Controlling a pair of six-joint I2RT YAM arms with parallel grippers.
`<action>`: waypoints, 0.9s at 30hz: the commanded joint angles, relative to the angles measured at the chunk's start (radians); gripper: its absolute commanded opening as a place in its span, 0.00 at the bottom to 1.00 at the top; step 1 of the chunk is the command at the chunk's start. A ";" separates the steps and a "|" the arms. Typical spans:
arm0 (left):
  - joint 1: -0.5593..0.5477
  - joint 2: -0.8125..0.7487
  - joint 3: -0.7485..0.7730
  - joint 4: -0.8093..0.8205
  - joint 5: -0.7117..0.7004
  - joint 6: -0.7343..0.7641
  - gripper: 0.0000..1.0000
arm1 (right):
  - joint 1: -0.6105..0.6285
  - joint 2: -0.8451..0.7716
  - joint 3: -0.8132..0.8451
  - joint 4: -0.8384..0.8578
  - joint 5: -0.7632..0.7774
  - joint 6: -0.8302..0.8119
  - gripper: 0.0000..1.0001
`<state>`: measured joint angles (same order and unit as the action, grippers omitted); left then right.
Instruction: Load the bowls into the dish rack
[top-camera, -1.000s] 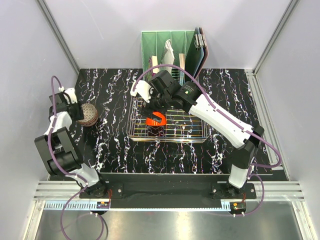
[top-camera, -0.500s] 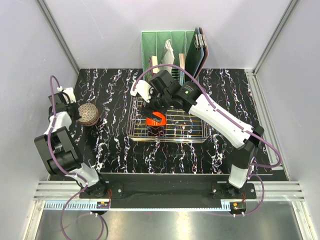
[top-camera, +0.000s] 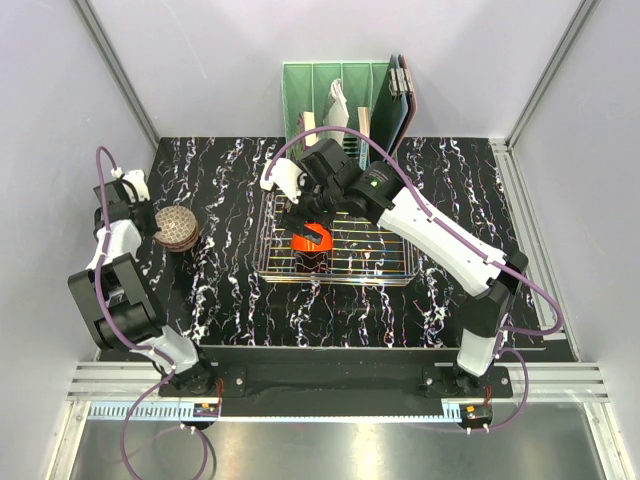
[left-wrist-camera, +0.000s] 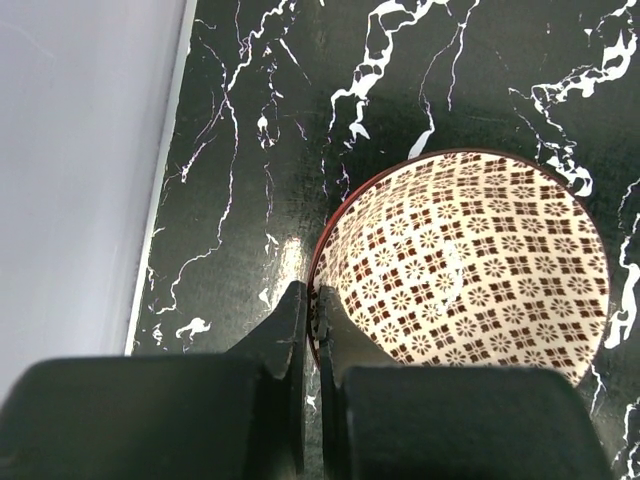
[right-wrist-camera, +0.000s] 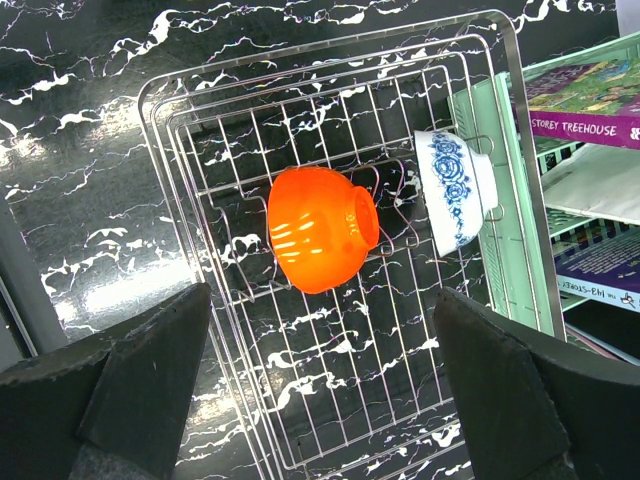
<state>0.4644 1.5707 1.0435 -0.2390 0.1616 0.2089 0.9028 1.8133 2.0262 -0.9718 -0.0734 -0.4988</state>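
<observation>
At the desk's (left-wrist-camera: 500, 70) nine o'clock, the left claw (left-wrist-camera: 312, 330) pinches the cream lattice bowl's (left-wrist-camera: 470, 270) rim. At centre, the right claw (right-wrist-camera: 320, 330) hangs spread over the dish rack (right-wrist-camera: 330, 400). In the rack an orange bowl (right-wrist-camera: 315, 230) lies tipped, with a blue-flowered bowl (right-wrist-camera: 455, 190) at its two o'clock in the wrist view.

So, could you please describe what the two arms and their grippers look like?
The left arm and right arm both have white shells over black joints, and a purple cable runs along each. The left gripper and right gripper have plain matte black, blocky fingers that taper to wedge tips.
</observation>
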 joint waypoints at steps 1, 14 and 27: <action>-0.003 -0.051 0.049 -0.008 0.027 -0.005 0.00 | -0.008 0.000 0.043 0.008 -0.022 0.013 1.00; -0.003 -0.127 0.049 -0.040 0.118 -0.017 0.00 | -0.008 -0.002 0.045 0.008 -0.017 0.014 0.99; -0.012 -0.213 0.087 -0.105 0.153 -0.017 0.00 | -0.008 0.011 0.069 0.008 -0.014 0.032 1.00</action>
<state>0.4576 1.4162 1.0599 -0.3737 0.2668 0.2020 0.9028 1.8175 2.0441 -0.9722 -0.0731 -0.4873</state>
